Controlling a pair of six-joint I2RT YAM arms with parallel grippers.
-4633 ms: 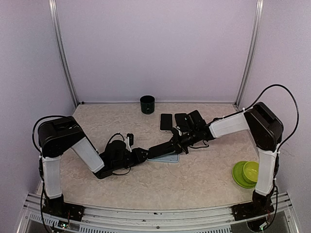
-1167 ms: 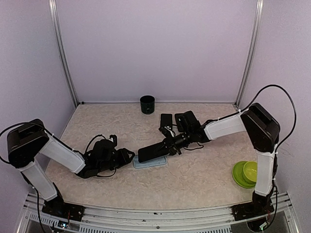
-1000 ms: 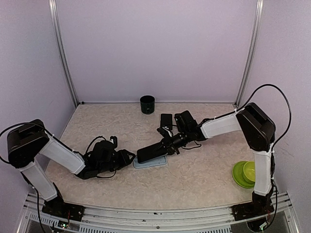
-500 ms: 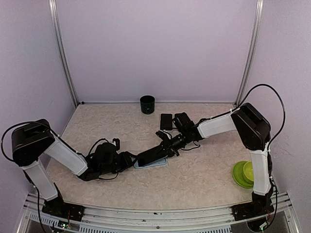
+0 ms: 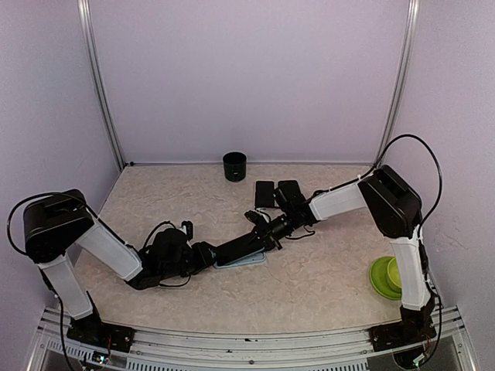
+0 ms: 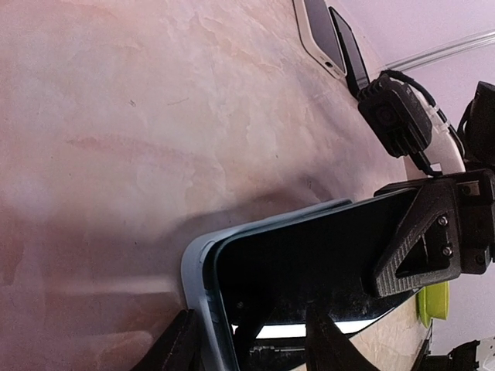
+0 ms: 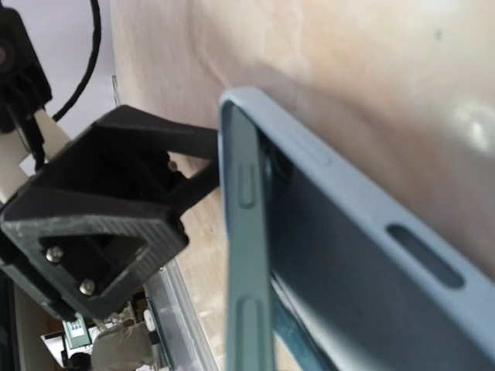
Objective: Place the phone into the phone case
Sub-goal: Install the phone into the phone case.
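Note:
The light blue phone case (image 5: 246, 261) lies on the table at centre. The black phone (image 5: 241, 247) tilts over it, its near end down inside the case's near corner. My left gripper (image 5: 210, 255) lies low on the table with its fingers either side of the case's near end (image 6: 198, 267), part open. My right gripper (image 5: 267, 232) is shut on the phone's raised far end; its finger (image 6: 421, 239) shows over the phone (image 6: 309, 255) in the left wrist view. The right wrist view shows the case's button edge (image 7: 244, 255) close up; its own fingers are hidden.
A black cup (image 5: 234, 166) stands at the back wall. Two dark flat phones (image 5: 264, 193) (image 5: 288, 189) lie just behind the right gripper. Green bowls (image 5: 390, 276) sit at the near right. Cables trail from both wrists.
My left gripper has slid slightly left. The right arm has pushed the phone lower and leftward into the case. The left gripper has opened wider; the right stays shut.

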